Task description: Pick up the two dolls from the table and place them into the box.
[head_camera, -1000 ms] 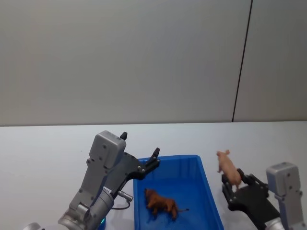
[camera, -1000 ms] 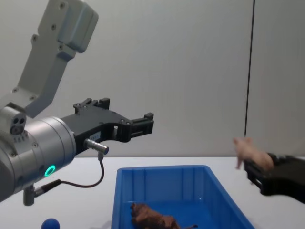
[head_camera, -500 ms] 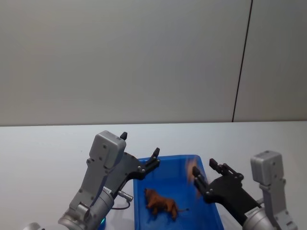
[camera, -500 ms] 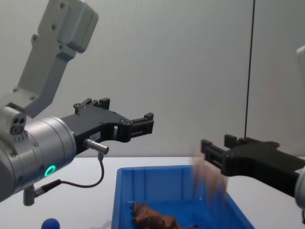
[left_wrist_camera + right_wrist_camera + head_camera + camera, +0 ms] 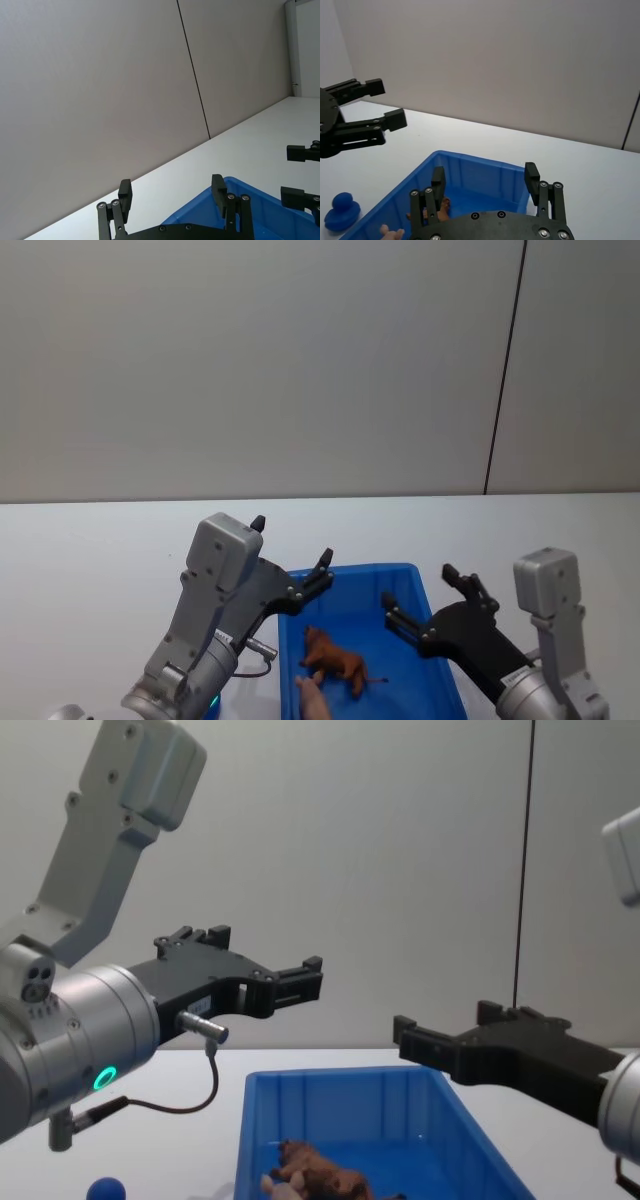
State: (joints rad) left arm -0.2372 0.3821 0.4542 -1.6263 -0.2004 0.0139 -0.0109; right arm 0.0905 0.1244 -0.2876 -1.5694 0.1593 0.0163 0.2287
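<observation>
White table (image 5: 80, 560), blue toy (image 5: 342, 212) near box (image 5: 470, 175), left hand (image 5: 292, 540), right hand (image 5: 417, 585) spread empty

White table (image 5: 80, 550) — blue box (image 5: 355, 585), blue toy (image 5: 342, 212) beside it.

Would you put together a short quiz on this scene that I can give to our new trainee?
1. True or false: the left gripper and the right gripper are both open.
2. Where is the blue toy? A) in the box; B) on the table beside the box; C) in the right gripper.
3. How many dolls lie in the box, and which ones?
Key: 1 true. 2 B. 3 two: the brown doll and the pink pig.
</observation>
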